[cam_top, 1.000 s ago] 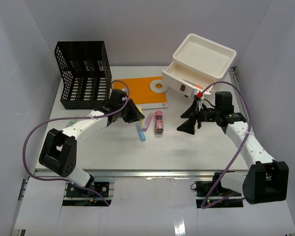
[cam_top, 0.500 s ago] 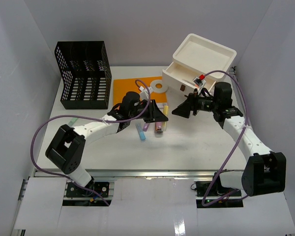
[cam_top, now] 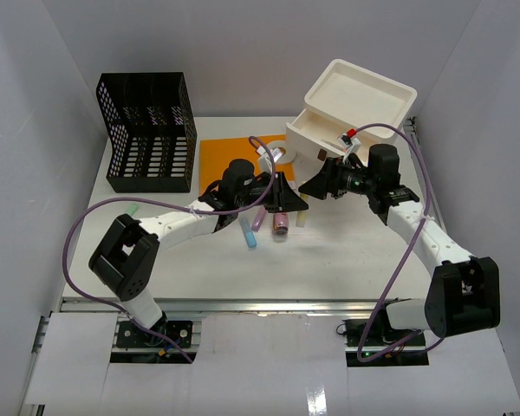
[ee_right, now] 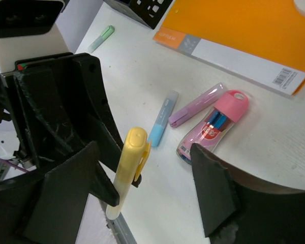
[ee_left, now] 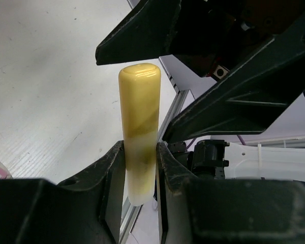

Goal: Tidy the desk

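The left hand (ee_left: 141, 155) clamps a smooth, round-tipped yellow highlighter (ee_left: 139, 112), whose lower end sticks out past the grip. The right hand (ee_right: 142, 188) stands open on either side of it, not touching. Both hang over the middle of the flat white desk (cam_top: 347, 251).

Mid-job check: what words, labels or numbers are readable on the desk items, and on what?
Nothing reads clearly.
Orange flat paper pad: grey label print and barcode digits, too small to read.
Pink plastic capsule-shaped case: red logo, blurred.
Light blue plastic marker: tiny print, unreadable.
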